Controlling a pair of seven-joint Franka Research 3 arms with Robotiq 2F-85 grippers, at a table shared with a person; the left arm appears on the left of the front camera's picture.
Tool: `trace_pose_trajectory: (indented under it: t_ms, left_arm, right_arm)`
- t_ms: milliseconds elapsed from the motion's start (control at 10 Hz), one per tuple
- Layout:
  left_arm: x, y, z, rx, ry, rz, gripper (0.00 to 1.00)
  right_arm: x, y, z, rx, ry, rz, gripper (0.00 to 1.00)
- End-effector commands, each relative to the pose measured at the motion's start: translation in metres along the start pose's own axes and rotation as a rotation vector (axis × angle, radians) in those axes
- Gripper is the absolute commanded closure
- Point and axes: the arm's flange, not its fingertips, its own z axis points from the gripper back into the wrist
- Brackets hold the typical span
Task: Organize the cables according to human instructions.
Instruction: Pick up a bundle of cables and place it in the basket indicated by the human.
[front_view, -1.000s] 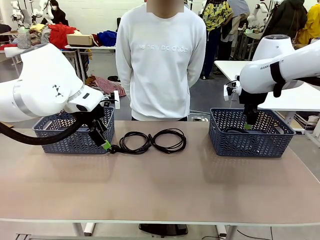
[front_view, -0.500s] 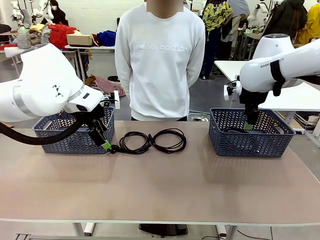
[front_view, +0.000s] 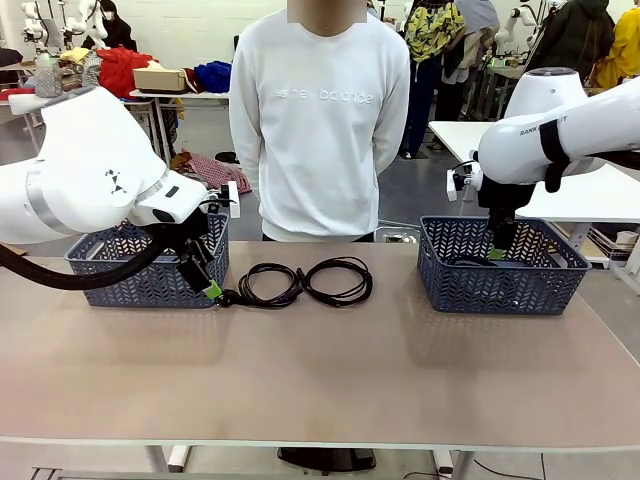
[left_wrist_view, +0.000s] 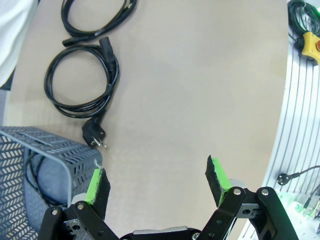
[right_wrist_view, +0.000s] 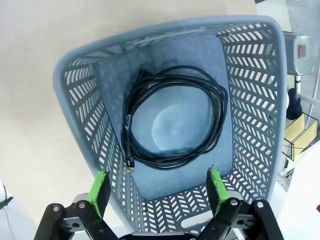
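Step in hand: we judge sorting half done, next pick pending cue from human (front_view: 320, 120).
- Left gripper (left_wrist_view: 157, 172): spread, empty, well above table by right end of left basket (front_view: 140, 285); cord (left_wrist_view: 29, 167) partly visible inside.
- Right gripper (right_wrist_view: 157, 182): spread, empty, over right basket (right_wrist_view: 250, 100); coiled cable (right_wrist_view: 128, 130) on its floor.
- Plugged coil (left_wrist_view: 111, 75), second coil (front_view: 340, 263): side by side, far-middle tabletop.

Next, as we see it: right gripper down into right basket, toward coiled cable.

2 cables (front_view: 303, 284) on table (front_view: 330, 380) btwn L basket (front_view: 140, 280), R basket (front_view: 500, 285).
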Motion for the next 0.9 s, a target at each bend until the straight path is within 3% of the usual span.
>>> trace_pose_trajectory:
  t_ms: [0,200,800]
  left_arm:
    - [0.0,-0.001,0.001,0.006,0.003,0.007,0.0]
    - [0.0,-0.001,0.001,0.006,0.003,0.007,0.0]
    - [0.0,-0.001,0.001,0.006,0.003,0.007,0.0]
  right_arm:
    - [0.0,0.004,0.01,0.021,-0.055,-0.051,0.0]
    - [0.002,0.028,0.029,0.075,-0.136,-0.134,0.0]
    - [0.024,0.109,0.044,0.045,-0.247,-0.214,0.0]
